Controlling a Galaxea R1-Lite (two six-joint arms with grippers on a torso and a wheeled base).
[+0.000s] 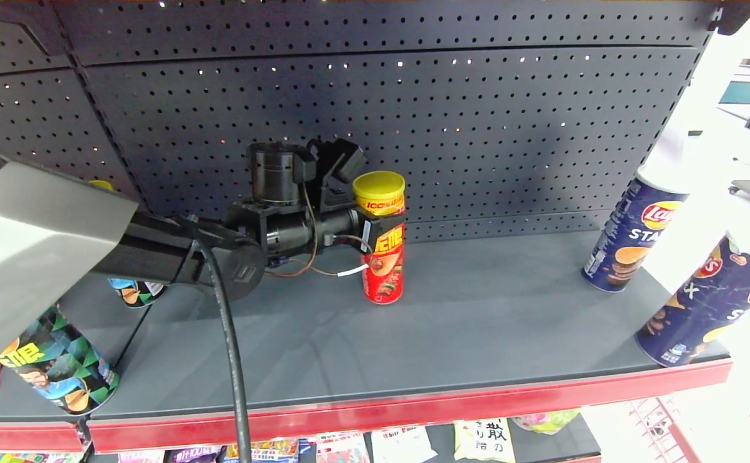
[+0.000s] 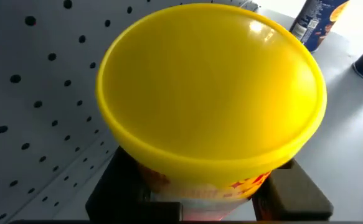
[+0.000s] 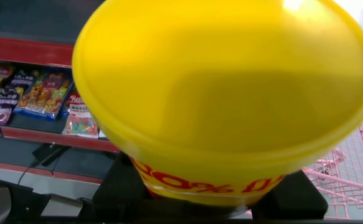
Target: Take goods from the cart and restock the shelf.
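Note:
A red chip can with a yellow lid [image 1: 384,257] stands upright near the back middle of the grey shelf [image 1: 478,321]. My left gripper [image 1: 381,241] is shut on its upper half, reaching in from the left. In the left wrist view the yellow lid [image 2: 212,87] sits close to the camera, with a dark finger [image 2: 116,193] on either side of the can. My right gripper [image 3: 209,199] is shut on a second yellow-lidded can [image 3: 231,81] with red print, held away from the shelf.
Two blue chip cans [image 1: 632,235] [image 1: 709,302] stand at the shelf's right end. Green patterned cans [image 1: 60,366] [image 1: 134,292] are at the left. The pegboard wall [image 1: 478,128] is just behind the red can. Snack packets [image 3: 38,93] lie on lower shelves, and a pink wire cart [image 3: 355,180] is nearby.

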